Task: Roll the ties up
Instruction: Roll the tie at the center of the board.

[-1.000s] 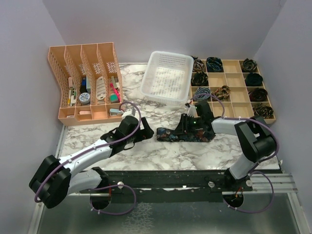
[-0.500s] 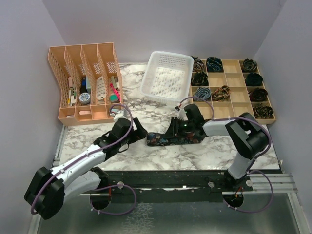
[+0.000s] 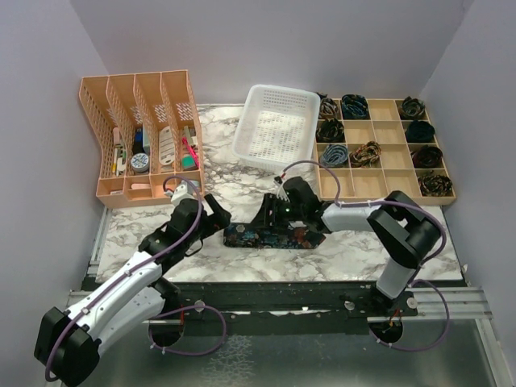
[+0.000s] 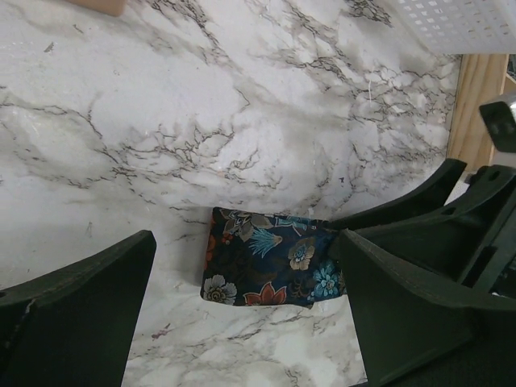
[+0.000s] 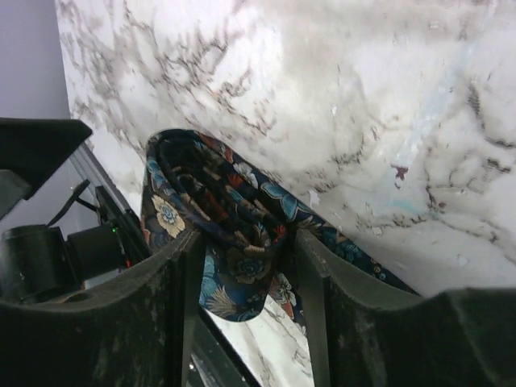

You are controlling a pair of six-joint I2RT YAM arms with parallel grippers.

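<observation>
One tie [image 3: 268, 236], dark navy with red, blue and cream flowers, lies folded on the marble table [image 3: 355, 250] near the middle. My right gripper [image 3: 278, 218] is half open around it and opening; in the right wrist view a looped fold of the tie [image 5: 234, 214] is between the fingers [image 5: 181, 306], and the gripper [image 5: 250, 274] is just above the table. My left gripper [image 3: 213, 221] is open and empty, just left of the tie's end. In the left wrist view the tie's end [image 4: 266, 270] lies flat between and ahead of the wide-open gripper [image 4: 242, 322].
A white perforated basket [image 3: 278, 125] stands at the back centre. A wooden compartment tray [image 3: 385, 169] with several rolled ties is at the back right. An orange file organizer [image 3: 141, 137] with small items is at the back left. The right arm's fingers show in the left wrist view [image 4: 451, 201].
My right gripper has dragged the tie leftward across the table. My left arm has pulled back to the left, its gripper staying open just off the tie's end.
</observation>
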